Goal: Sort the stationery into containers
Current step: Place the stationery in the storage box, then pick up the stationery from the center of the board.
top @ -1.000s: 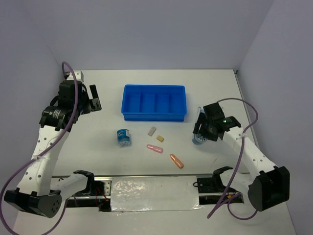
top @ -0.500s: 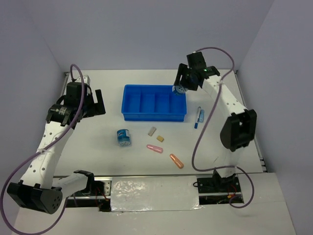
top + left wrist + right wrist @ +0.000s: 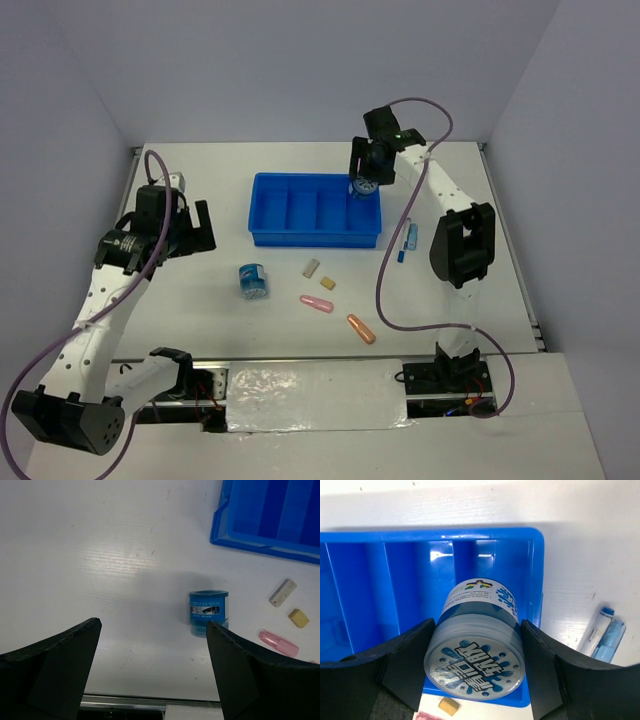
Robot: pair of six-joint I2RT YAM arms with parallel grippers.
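While the left gripper (image 3: pixel 196 224) hangs over the white counter (image 3: pixel 200 300) with its fingers spread wide and nothing between them, we see a round blue-white jar (image 3: pixel 208 613) standing on the counter to its right. Further right lie a small grey eraser block (image 3: pixel 311 267), a tan eraser block (image 3: pixel 327 284), a pink capsule-shaped piece (image 3: pixel 316 302) and an orange capsule-shaped piece (image 3: pixel 361 328), all apart from each other. Behind them sits the rectangular bright blue plastic tray (image 3: pixel 315 238). Over its rightmost compartment the right gripper (image 3: pixel 366 178) pinches a second blue-white jar. A blue-white pen (image 3: pixel 409 240) lies on the counter just right of the tray.
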